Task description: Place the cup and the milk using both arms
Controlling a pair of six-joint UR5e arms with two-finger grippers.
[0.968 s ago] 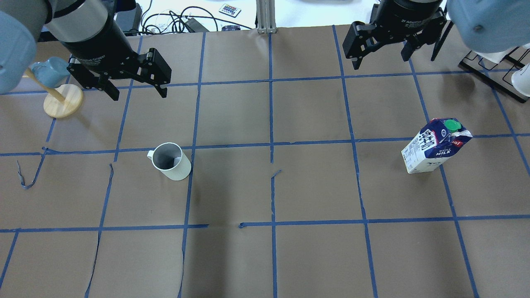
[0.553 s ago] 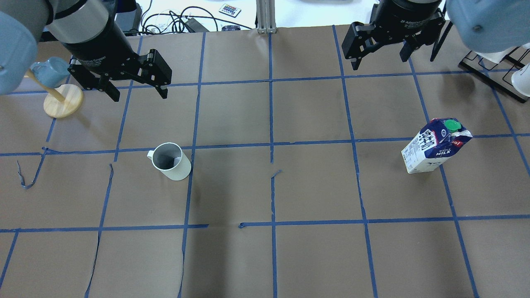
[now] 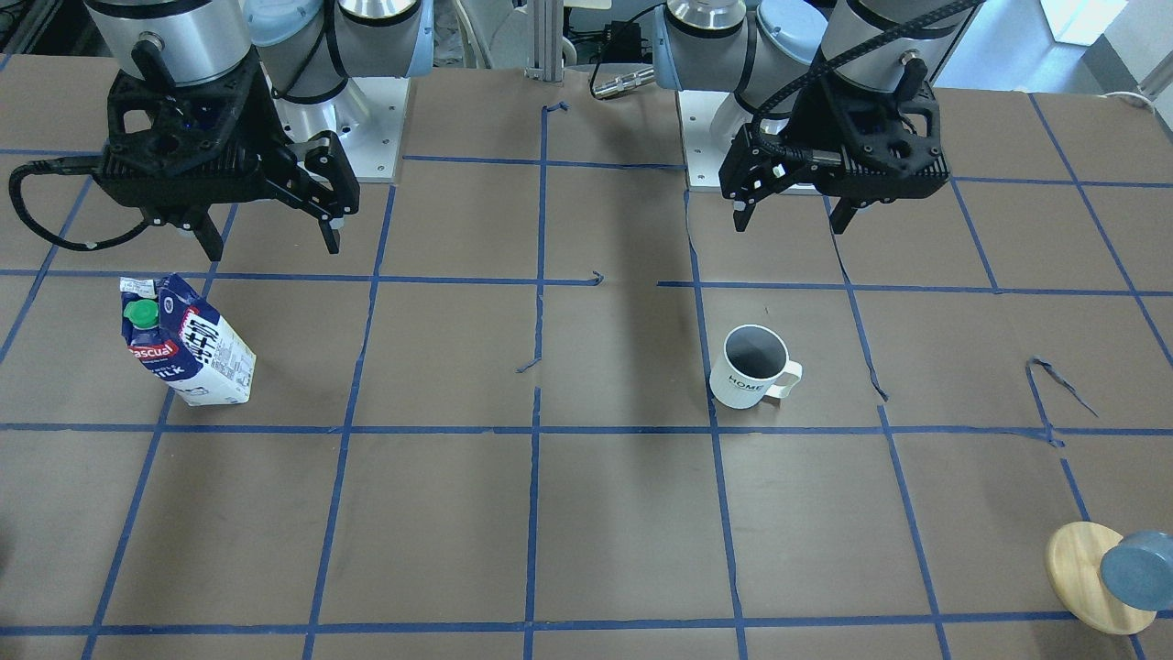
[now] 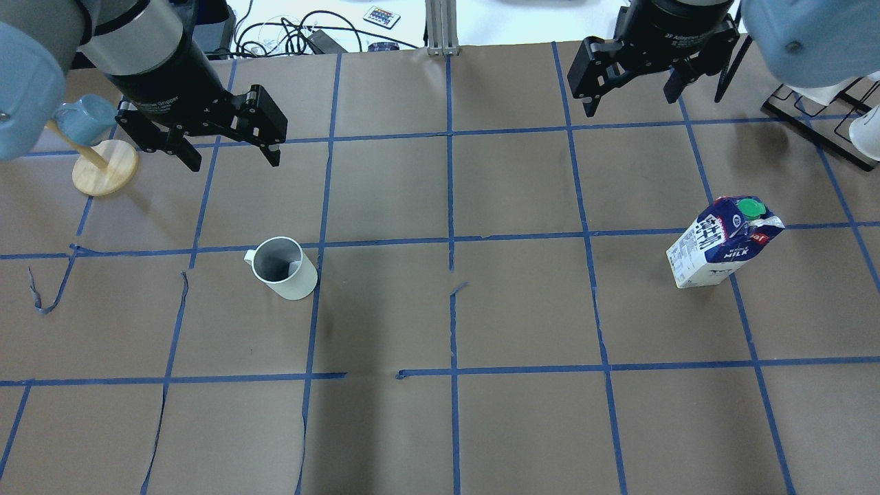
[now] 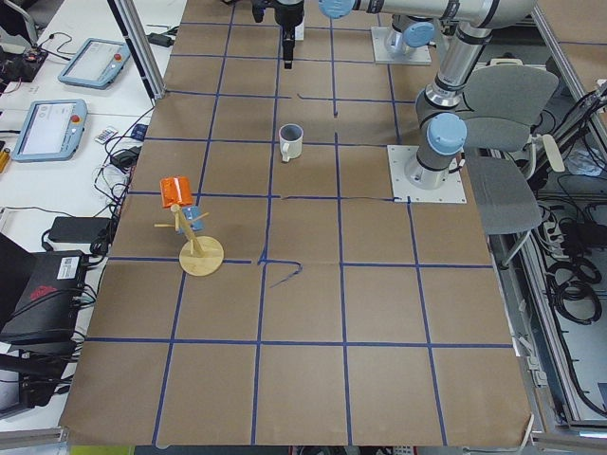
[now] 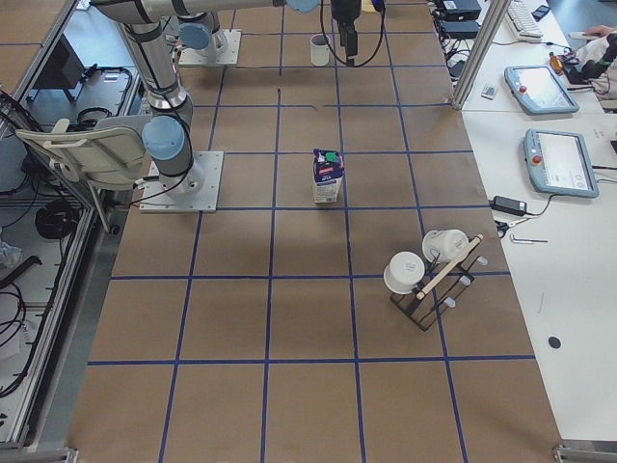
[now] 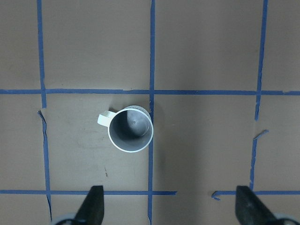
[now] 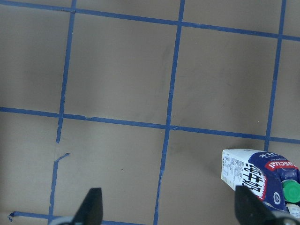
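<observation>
Hovering up above the brown-paper table (image 4: 522, 309) with its blue tape grid, both arms are just hanging there with nothing in them. The left gripper (image 4: 234, 157) is holding its fingers spread wide and is gripping nothing, sitting high over the left half and well apart from the cup (image 4: 283, 269). The cup is standing upright, mouth up, handle pointing toward the robot's left, with its side right against one of the tape lines. In the left wrist view it's sitting in the middle of the frame, out ahead of the two fingertips.

The right gripper (image 4: 629, 97) is also gaping wide and carrying nothing, floating over the right half. The milk (image 4: 722, 244) is standing upright on the table there, green cap on top, well apart from the fingers. In the right wrist view it's only peeking in at the bottom right corner.

Off to the sides, a wooden mug tree (image 4: 104, 167) is holding a blue mug (image 4: 82, 118) near the left arm, and a black rack (image 6: 434, 280) with white cups is sitting past the milk.
</observation>
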